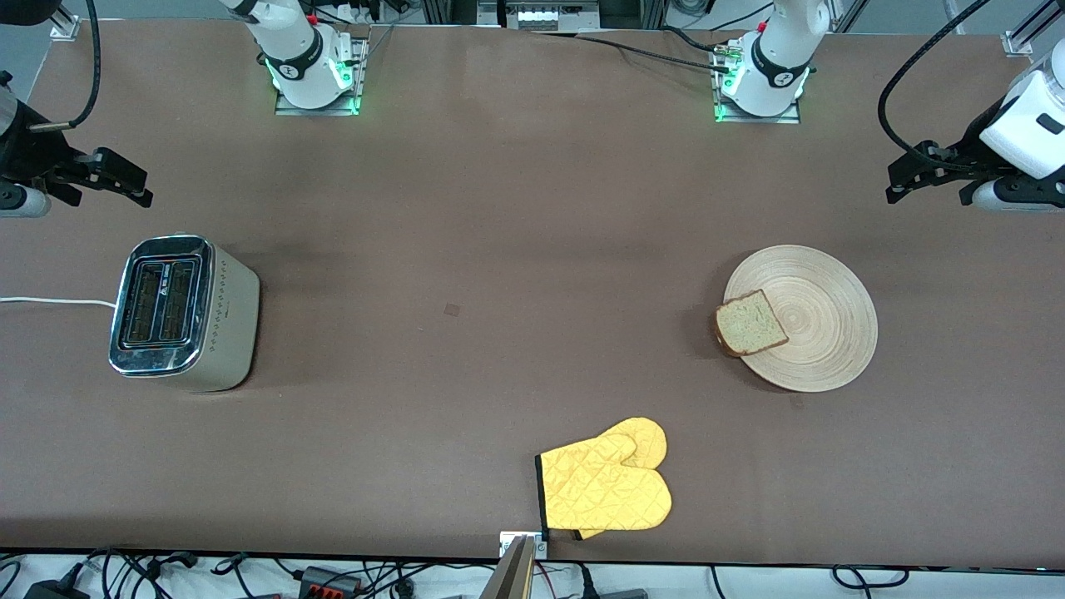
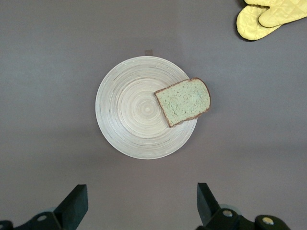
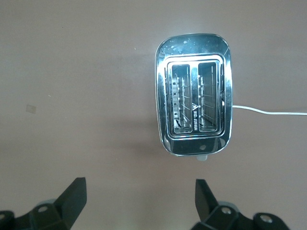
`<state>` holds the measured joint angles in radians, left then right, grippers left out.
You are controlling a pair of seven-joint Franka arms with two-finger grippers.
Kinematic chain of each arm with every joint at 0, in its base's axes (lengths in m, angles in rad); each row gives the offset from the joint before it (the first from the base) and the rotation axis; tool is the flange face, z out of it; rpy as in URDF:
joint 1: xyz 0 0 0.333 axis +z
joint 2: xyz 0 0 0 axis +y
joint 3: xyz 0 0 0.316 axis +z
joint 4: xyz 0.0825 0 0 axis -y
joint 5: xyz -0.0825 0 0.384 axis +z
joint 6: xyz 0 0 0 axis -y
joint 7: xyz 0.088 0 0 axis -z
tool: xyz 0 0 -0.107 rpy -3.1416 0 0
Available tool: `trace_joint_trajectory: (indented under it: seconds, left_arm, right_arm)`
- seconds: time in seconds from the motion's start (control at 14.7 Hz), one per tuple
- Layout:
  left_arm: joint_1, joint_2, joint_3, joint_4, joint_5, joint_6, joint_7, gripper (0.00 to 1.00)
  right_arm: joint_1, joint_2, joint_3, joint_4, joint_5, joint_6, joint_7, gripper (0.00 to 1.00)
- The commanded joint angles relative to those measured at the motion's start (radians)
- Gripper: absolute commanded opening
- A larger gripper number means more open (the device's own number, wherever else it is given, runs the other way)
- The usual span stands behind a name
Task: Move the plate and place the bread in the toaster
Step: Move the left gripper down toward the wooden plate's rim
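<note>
- Plainly, in the front view the plate (image 1: pixel 814 320) lies toward the left arm's end of the table, with the bread (image 1: pixel 750 323) resting on the plate's rim on the side facing the toaster (image 1: pixel 180 313), which stands well apart at the right arm's end. The left gripper (image 1: pixel 930 172) hangs over bare table, the plate lying nearer the front camera than the spot below it; this arm is much the closer one to plate and bread. The right gripper (image 1: pixel 106 176) waits likewise above the table by the toaster. A pair of yellow oven mitts (image 1: pixel 606 484) lies near the front edge, clear of any straight path.
- Left wrist view: both fingers (image 2: pixel 74 203) are spread wide, holding nothing; the plate (image 2: pixel 128 115) sits centred ahead, the bread (image 2: pixel 183 101) overhanging its rim slightly.
- Right wrist view: fingers (image 3: pixel 73 196) wide apart and empty; the toaster (image 3: pixel 194 95) shows both slots vacant, their long axis pointing toward the gripper.
</note>
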<state>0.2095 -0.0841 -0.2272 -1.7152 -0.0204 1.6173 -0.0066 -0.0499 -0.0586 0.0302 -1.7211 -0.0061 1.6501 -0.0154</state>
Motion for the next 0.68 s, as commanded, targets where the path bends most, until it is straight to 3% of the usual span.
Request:
trace_joint_trajectory:
  seconds: [0.0, 0.34, 0.61]
  left_arm:
    - [-0.002, 0.012, 0.006, 0.026, -0.007, -0.013, 0.007, 1.0]
    - [0.005, 0.044, 0.006, 0.04, -0.009, -0.011, 0.008, 1.0]
    - [0.045, 0.229, 0.017, 0.114, -0.038, -0.014, 0.008, 1.0]
  right_arm:
    - [-0.002, -0.039, -0.001, -0.029, 0.008, -0.001, -0.018, 1.0]
    - [-0.001, -0.035, -0.001, -0.029, 0.008, 0.014, -0.018, 1.0]
    - [-0.004, -0.018, -0.001, -0.029, 0.008, 0.023, -0.021, 1.0]
